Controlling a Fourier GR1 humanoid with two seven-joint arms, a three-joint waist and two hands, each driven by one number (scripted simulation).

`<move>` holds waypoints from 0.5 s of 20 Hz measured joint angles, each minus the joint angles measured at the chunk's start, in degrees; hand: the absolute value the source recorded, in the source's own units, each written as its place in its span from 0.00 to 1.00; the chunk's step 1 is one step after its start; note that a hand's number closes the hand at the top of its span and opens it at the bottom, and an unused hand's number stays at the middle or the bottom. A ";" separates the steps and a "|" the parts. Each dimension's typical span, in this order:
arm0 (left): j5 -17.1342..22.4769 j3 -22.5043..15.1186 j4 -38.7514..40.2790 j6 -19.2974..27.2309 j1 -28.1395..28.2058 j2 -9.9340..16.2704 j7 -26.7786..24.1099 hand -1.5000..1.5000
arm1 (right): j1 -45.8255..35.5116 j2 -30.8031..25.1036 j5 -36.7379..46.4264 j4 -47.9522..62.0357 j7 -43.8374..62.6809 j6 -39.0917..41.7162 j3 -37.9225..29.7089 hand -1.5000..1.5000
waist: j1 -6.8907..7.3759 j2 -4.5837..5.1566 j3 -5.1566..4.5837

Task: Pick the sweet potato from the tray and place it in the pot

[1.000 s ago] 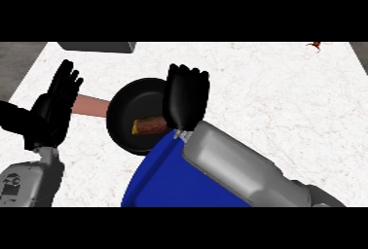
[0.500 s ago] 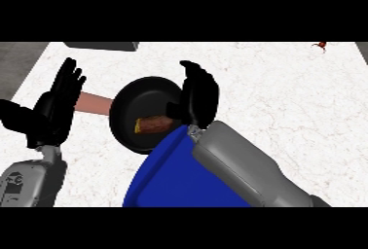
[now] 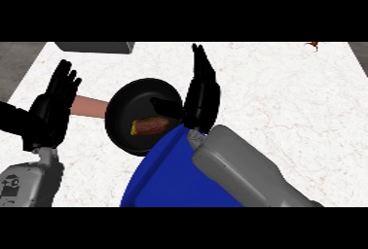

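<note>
The sweet potato [image 3: 149, 125], a small brown-orange lump, lies inside the black pot [image 3: 137, 104] at the counter's middle left. My right hand [image 3: 200, 95] stands open just right of the pot, fingers straight and pointing away, thumb over the pot's rim, nothing in it. The blue tray [image 3: 169, 180] lies under my right forearm at the lower middle, its top partly hidden by the arm. At the left edge my left hand [image 3: 54, 104] rests open, fingers up.
A pale pink handle [image 3: 90, 106] sticks out from the pot toward the left hand. A grey box [image 3: 95, 46] sits at the counter's far edge, and a small red thing [image 3: 311, 45] lies at the far right. White counter stretches to the right.
My right hand has drawn off to the right of the pot and turned edge-on. The sweet potato stays in the pot. The left hand has barely moved.
</note>
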 measured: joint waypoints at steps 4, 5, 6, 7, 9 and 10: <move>0.28 0.85 -1.54 0.00 2.16 0.28 0.44 0.50 | 3.44 -0.04 -1.70 -4.18 -2.09 -3.06 -0.62 0.00 | -1.52 -0.36 -0.03; 0.26 1.18 -1.95 0.05 1.87 0.68 1.25 0.50 | 4.97 -0.41 -2.29 -5.72 -3.10 -3.46 -0.91 0.00 | -1.85 -0.42 -0.03; 0.01 1.21 -1.72 0.27 2.17 0.42 0.88 0.50 | 6.73 -0.28 -1.78 -8.17 -2.88 -3.32 -0.71 0.00 | -2.29 -0.51 -0.03; 0.13 1.63 -1.78 0.25 2.05 0.55 1.10 0.50 | 8.39 -0.30 -1.50 -10.22 -3.18 -3.27 -0.74 0.00 | -2.52 -0.55 -0.04; 0.59 2.48 -1.90 -0.22 1.80 1.09 1.81 0.50 | 12.24 -1.44 -2.09 -14.40 -4.29 -3.05 -0.70 0.00 | -2.80 -0.58 -0.05; 0.32 2.28 -2.60 -0.24 2.79 0.87 1.45 0.50 | 13.80 -2.77 -3.14 -17.03 -4.76 -2.67 -0.95 0.00 | -2.87 -0.60 -0.05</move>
